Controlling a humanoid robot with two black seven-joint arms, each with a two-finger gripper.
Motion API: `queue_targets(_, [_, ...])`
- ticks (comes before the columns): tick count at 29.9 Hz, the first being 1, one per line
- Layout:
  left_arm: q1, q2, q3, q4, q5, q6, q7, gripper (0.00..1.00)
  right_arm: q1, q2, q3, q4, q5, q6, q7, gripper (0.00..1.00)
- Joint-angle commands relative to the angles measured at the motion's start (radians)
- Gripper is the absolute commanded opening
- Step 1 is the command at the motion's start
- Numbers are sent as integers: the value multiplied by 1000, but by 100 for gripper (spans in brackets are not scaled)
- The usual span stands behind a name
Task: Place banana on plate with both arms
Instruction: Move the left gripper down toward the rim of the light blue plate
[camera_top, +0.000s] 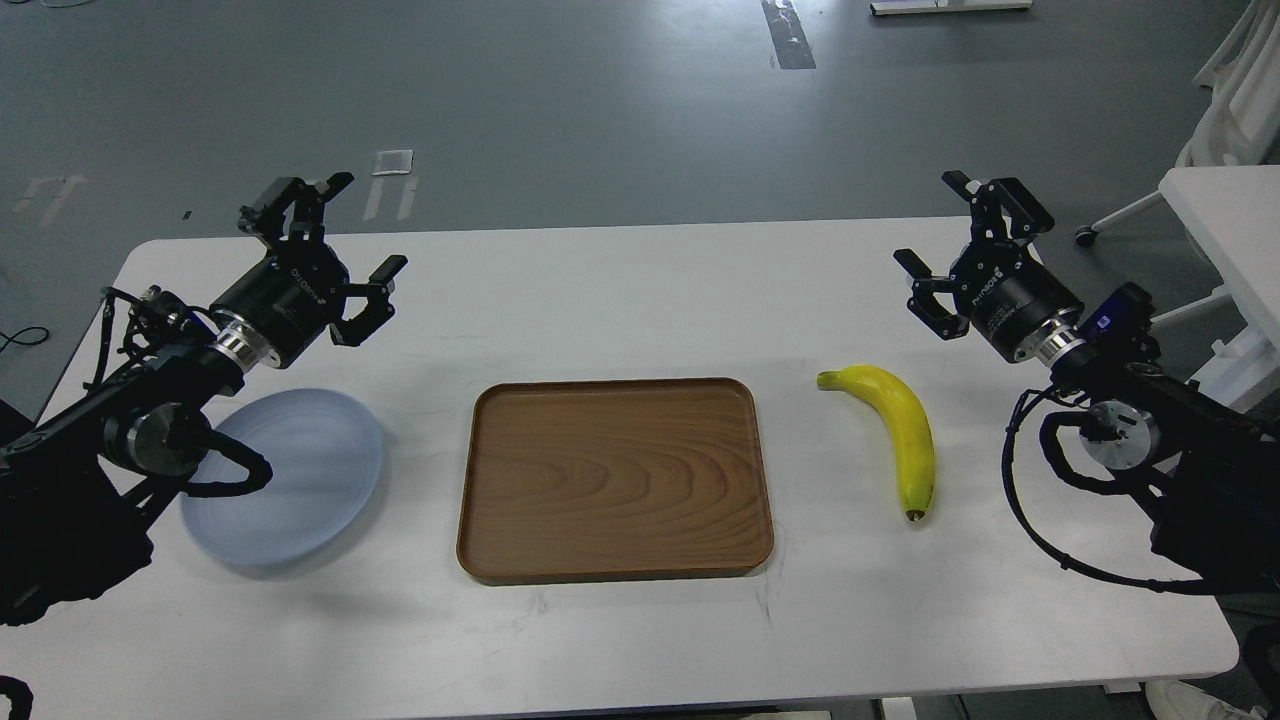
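The left gripper (345, 235) hovered with fingers spread wide and empty, above the plate (300, 490) at 8 o'clock on the table. The wooden tray (612, 478) sat at centre. The banana (900, 432) lay at 4 o'clock, long axis running 11 to 5, stem far. The right gripper (950, 235), also wide open and empty, was much nearer it, so I judged that arm should pick.

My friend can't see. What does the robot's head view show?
A yellow banana lies on a white table, right of a brown wooden tray; a pale blue plate sits on the left. Both arms hover with each claw open, left and right.
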Motion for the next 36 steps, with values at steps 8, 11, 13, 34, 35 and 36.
queue_targets(8, [1, 24, 0, 3, 2, 0, -6, 100, 2, 8, 0, 0, -2, 0, 0, 99])
queue_targets(11, [-2, 52, 2, 0, 6, 0, -7, 100, 6, 8, 0, 0, -2, 0, 0, 99])
queue_targets(13, [-7, 83, 2, -8, 20, 0, -7, 100, 7, 8, -2, 1, -2, 0, 0, 99])
queue_targets(34, [-73, 549, 15, -422, 1282, 0, -137, 100, 15, -2, -3, 13, -11, 0, 0, 99])
queue_targets(35, [-70, 561, 19, -422, 1342, 0, -137, 100, 15, -2, -3, 13, -11, 0, 0, 99])
queue_targets(36, [-67, 564, 26, -420, 1368, 0, -137, 100, 15, -4, -3, 13, -11, 0, 0, 99])
